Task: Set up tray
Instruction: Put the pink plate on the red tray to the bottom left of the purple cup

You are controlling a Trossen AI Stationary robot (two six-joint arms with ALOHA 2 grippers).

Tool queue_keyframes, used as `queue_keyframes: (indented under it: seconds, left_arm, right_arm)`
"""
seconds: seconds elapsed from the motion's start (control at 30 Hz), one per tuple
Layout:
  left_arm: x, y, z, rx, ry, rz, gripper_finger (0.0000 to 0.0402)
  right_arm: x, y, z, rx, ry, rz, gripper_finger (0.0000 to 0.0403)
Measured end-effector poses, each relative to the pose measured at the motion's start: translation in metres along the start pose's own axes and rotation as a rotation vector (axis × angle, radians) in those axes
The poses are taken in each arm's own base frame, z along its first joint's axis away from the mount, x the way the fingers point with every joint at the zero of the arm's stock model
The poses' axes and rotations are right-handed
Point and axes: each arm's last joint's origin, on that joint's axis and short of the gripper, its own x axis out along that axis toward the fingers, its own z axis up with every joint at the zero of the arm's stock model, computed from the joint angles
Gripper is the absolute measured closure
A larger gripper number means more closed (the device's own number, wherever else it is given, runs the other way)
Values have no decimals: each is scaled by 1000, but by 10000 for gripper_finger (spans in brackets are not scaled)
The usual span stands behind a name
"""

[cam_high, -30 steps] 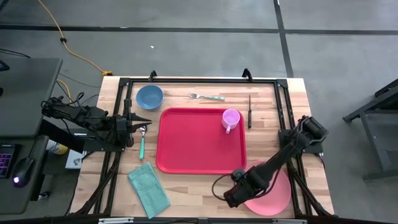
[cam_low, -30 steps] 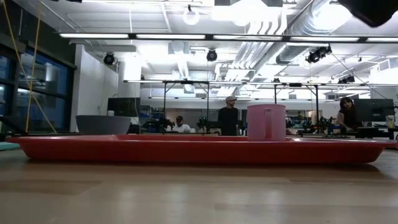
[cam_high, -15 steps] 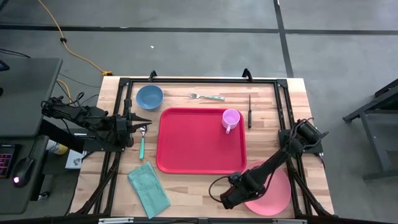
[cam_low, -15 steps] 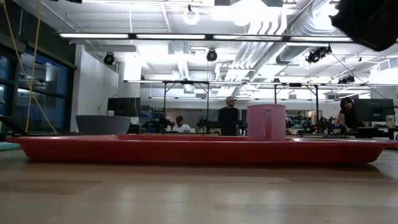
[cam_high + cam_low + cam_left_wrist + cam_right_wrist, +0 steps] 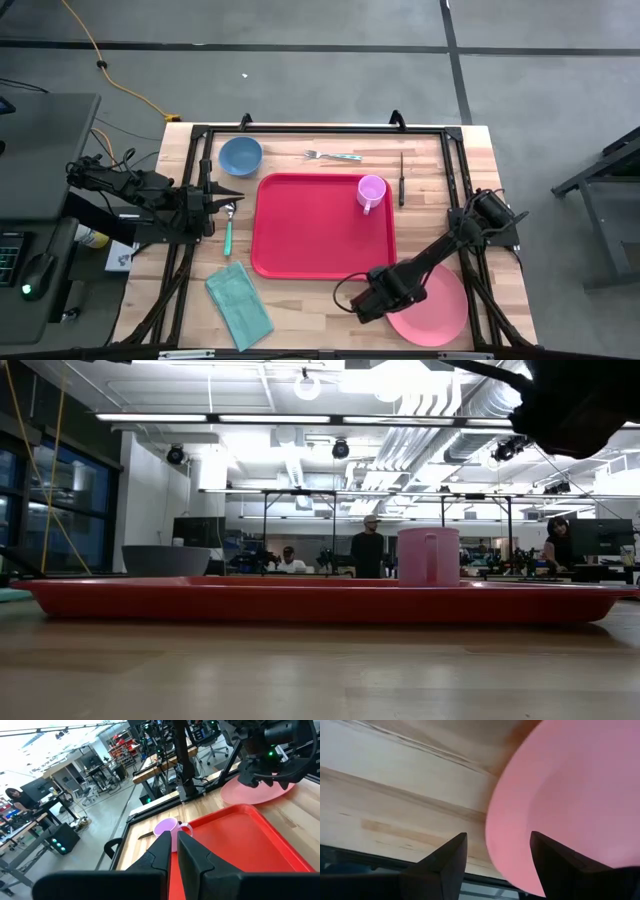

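High view: red tray (image 5: 322,226) flat at table centre, pink mug (image 5: 371,191) standing in its far-right corner; blue bowl (image 5: 240,155), fork (image 5: 333,155) and knife (image 5: 401,178) on the wood beyond the tray, spoon (image 5: 228,231) just left of it, teal napkin (image 5: 239,304) at near left. Right gripper (image 5: 362,303) low over the near edge of the table, just near of the tray's near-right corner, at the left rim of the pink plate (image 5: 430,309); left gripper (image 5: 226,197) parked left of the tray above the spoon. Low view: tray (image 5: 320,601) seen edge-on as a thin straight red band, mug (image 5: 429,556) upright on it, people at desks far behind; bowl a grey shape behind the tray at left, none of the other tableware readable here, only a dark piece of an arm at top right. Left wrist view: fingers (image 5: 192,856) nearly closed, nothing between them, looking across tray and mug (image 5: 167,826) to the plate (image 5: 256,791) and the other arm. Right wrist view: fingers (image 5: 442,862) about half open and empty, plate rim (image 5: 496,840) between them, contact not clear. Likely handling: tray stiff, light, smooth plastic, so slippery on the wood; raised rim along a long side the only sensible grasp, mug liable to tip if lifted unevenly.
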Motion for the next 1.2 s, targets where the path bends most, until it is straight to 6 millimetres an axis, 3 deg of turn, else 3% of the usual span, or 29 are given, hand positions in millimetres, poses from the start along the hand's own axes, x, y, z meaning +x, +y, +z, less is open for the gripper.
queue_keyframes:
  seconds: [0.23,0.37,0.57,0.7,0.8,1.03,1.2]
  left_arm:
    - [0,0,0,0,0,0,341]
    - [0,0,0,0,1,0,341]
    - [0,-1,-2,13,23,-10,341]
    - [0,-1,-3,11,26,-12,341]
    - [0,-1,-3,12,27,-13,341]
    - [0,-3,-3,-11,11,-55,341]
    - [0,-5,-2,-39,-15,-134,341]
  right_arm:
    - [-2,-8,1,24,-47,-62,206]
    - [-19,-15,-4,-1,-130,-5,206]
    - [-67,-60,-19,52,-260,-48,206]
    - [-87,-90,-17,82,-271,-130,206]
    - [-85,-108,-6,90,-252,-91,206]
    - [-47,-155,24,93,-112,185,206]
    - [-52,-187,42,84,-115,268,206]
